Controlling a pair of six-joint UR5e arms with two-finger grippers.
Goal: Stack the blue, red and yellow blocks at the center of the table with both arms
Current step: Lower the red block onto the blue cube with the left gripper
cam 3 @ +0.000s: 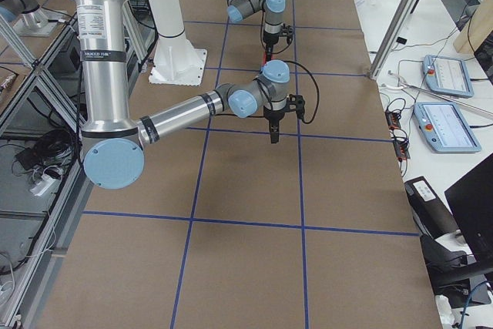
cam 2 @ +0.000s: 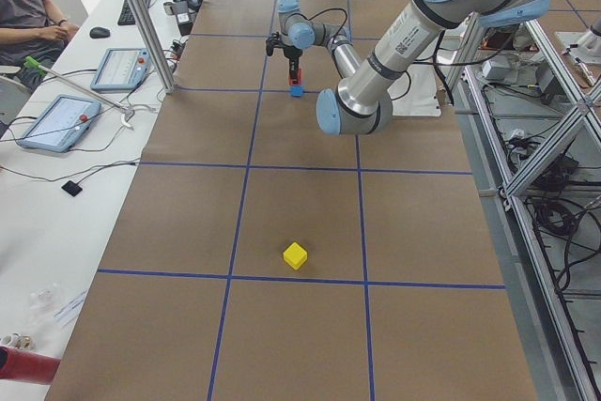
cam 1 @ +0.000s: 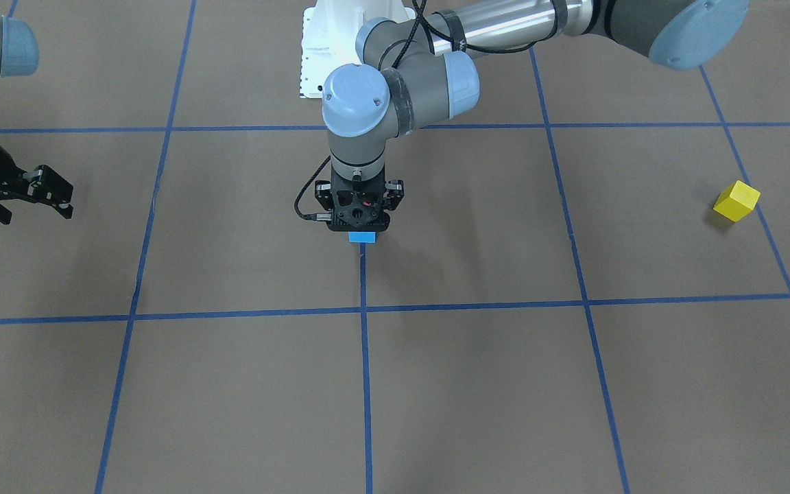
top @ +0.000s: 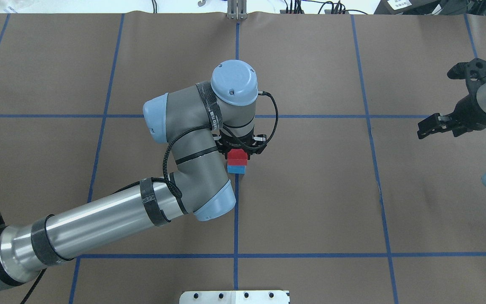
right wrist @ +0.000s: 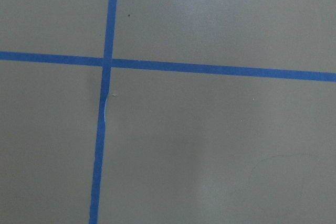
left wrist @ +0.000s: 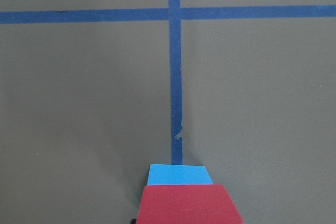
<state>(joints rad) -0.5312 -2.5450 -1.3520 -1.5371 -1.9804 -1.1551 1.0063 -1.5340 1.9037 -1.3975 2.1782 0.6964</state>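
A red block [top: 237,157] sits on a blue block [top: 236,169] at the table's centre, on a blue tape line. My left gripper [top: 238,151] points straight down over the stack and is shut on the red block. The left wrist view shows the red block [left wrist: 189,205] on top of the blue block [left wrist: 177,174]. From the front, only the blue block [cam 1: 362,237] shows below the left gripper [cam 1: 361,218]. A yellow block [cam 1: 736,200] lies alone far on my left side [cam 2: 295,254]; the overhead view hides it. My right gripper [cam 1: 59,197] is open and empty, far out on my right [top: 429,126].
Brown paper with a blue tape grid [cam 1: 365,309] covers the table. The white robot base [top: 234,297] stands at the near edge. A side bench with tablets [cam 2: 56,121] and a seated person [cam 2: 23,7] lies beyond the far edge.
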